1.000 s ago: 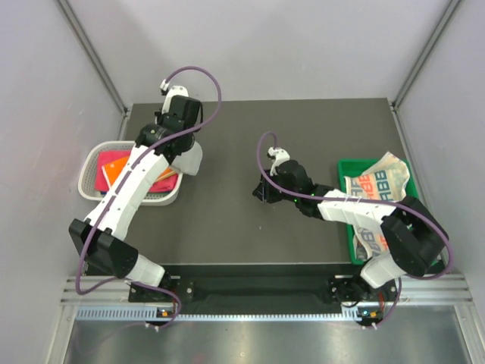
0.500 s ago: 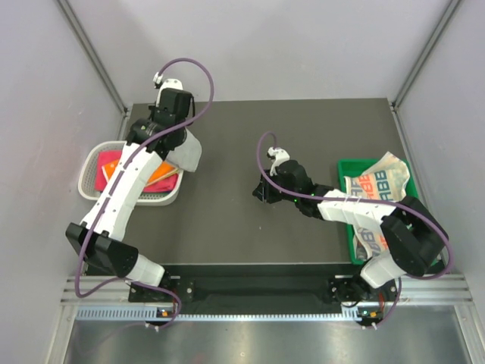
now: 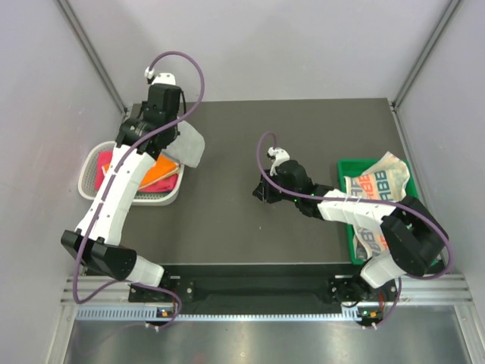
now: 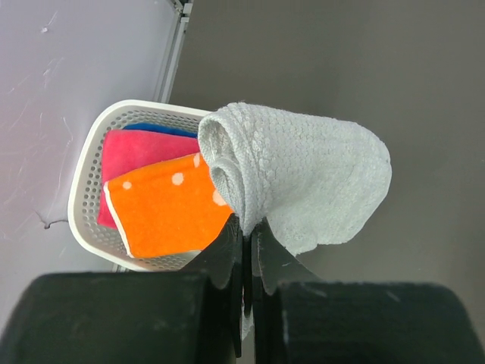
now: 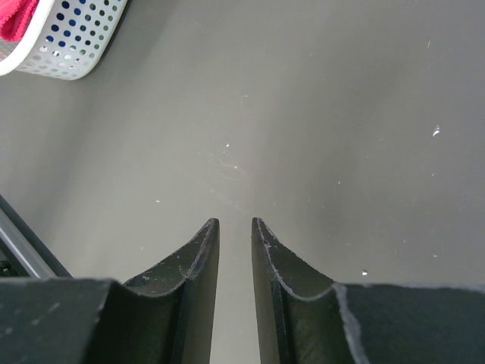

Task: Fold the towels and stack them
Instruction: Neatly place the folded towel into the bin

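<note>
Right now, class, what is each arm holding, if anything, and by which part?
The left gripper pinches the grey towel by a bunched edge. The right gripper holds nothing.

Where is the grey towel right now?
The soft grey towel hangs pinched in the left gripper, by the right rim of the white mesh basket, on the table's left side in the top view.

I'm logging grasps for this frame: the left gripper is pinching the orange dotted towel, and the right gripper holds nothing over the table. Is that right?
Not quite. The left wrist view shows the left gripper pinching the grey towel; the orange dotted towel lies in the white mesh basket. The right gripper does hold nothing over the table.
</note>
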Tool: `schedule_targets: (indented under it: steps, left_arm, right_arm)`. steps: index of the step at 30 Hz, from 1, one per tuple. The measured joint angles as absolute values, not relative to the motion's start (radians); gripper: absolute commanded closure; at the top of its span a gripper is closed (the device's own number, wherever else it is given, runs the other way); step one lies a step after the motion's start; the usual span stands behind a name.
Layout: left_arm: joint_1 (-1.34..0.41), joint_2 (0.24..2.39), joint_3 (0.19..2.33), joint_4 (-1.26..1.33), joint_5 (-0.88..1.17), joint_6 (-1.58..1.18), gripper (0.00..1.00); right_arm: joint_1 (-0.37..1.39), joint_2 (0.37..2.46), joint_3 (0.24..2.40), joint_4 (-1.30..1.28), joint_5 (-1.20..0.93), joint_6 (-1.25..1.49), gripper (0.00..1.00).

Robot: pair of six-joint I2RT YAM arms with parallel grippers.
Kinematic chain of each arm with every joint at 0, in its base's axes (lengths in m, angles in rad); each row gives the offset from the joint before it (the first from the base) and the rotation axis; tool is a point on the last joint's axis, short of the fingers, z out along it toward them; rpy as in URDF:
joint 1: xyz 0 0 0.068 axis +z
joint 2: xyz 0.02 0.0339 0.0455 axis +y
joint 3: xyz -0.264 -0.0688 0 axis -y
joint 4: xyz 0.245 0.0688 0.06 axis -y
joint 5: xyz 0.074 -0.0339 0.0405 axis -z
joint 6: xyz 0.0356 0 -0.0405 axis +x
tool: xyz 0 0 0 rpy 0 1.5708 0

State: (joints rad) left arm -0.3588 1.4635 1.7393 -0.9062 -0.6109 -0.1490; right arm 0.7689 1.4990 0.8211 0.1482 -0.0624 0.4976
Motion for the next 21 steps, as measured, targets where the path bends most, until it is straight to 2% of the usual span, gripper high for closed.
schedule_targets:
  steps: [11,21]
  left_arm:
    - [-0.218,1.401,1.71,-0.9,-0.532,-0.184,1.0]
    - [0.012,1.334,1.387,-0.817,-0.44,-0.261,1.0]
  right_arm:
    - [0.769,1.499,0.821,0.148,-0.062,0.498,0.76]
    - [0.769,1.534,0.822,0.15,-0.074,0.497,0.76]
